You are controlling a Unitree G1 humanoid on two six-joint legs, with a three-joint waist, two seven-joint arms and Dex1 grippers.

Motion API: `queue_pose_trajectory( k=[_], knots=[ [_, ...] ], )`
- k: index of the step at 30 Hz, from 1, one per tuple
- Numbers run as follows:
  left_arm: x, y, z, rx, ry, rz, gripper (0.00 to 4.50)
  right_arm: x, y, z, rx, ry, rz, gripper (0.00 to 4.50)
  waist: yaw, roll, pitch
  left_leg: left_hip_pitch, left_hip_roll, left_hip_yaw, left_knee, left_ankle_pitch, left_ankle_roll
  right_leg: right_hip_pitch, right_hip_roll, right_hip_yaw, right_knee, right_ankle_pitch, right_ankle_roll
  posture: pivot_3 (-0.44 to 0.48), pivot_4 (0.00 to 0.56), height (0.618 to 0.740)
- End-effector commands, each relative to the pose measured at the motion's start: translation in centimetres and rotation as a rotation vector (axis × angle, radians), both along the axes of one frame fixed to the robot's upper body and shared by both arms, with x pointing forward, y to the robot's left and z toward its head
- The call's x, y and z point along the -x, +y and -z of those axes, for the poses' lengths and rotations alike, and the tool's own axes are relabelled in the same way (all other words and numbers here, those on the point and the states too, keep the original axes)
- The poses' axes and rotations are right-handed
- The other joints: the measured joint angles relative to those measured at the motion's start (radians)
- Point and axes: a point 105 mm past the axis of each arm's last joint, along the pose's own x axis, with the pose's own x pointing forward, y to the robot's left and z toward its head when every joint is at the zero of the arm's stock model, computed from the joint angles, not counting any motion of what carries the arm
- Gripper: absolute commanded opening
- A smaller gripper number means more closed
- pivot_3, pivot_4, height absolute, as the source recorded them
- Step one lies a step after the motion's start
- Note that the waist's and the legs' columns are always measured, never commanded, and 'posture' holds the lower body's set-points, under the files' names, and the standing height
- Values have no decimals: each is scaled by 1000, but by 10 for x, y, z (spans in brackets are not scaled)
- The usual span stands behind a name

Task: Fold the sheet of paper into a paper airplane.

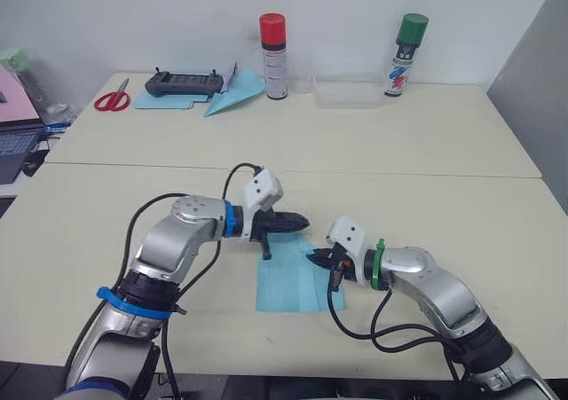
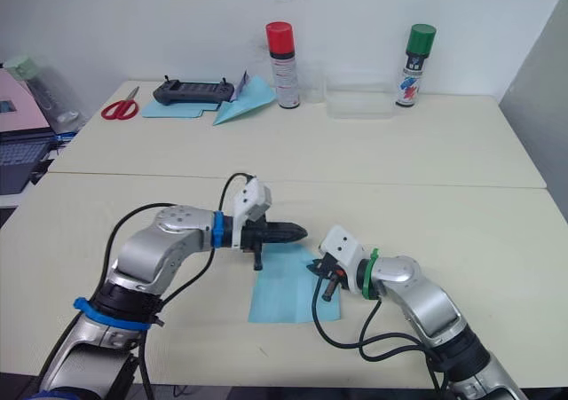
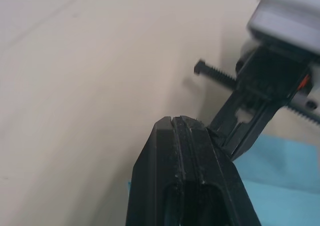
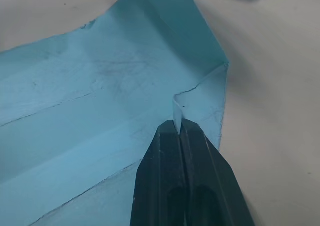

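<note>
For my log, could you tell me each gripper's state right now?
Left gripper: shut, holding nothing.
Right gripper: shut on the sheet of paper.

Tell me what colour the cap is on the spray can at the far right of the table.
Green; the spray can shows best in the left eye view.

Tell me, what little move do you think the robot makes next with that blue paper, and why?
Probably the right gripper lets go of the pinched corner of the sheet of paper. Its fingers are shut on a raised flap at the sheet's edge, while the left gripper, shut, moves above the sheet's far edge. The sheet is creased but mostly flat.
</note>
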Motion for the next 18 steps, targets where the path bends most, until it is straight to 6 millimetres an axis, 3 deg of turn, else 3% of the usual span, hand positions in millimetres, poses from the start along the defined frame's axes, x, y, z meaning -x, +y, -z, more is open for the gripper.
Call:
queue_pose_trajectory(
  k=[1,9,12,18],
  knots=[
    [-3,-5,8,-42,-48,12,0,-2,-9,11,36,40,42,33,0,0,0,0,0,0,0,0,0,0,0,0,0,0,0,0,150,740],
    [-1,-5,40,-173,-43,58,0,4,1,2,-20,68,26,33,0,0,0,0,0,0,1,0,0,1,0,0,0,0,0,0,150,740],
    [-3,-6,42,-178,-38,53,0,8,3,0,-59,122,19,577,0,0,0,1,0,0,1,0,0,2,0,0,0,0,0,0,150,740],
    [-4,-8,46,-187,-31,57,0,17,6,-6,-131,246,8,2711,1,0,0,3,-1,-1,1,0,0,4,0,0,0,0,0,0,150,740]
  ],
)
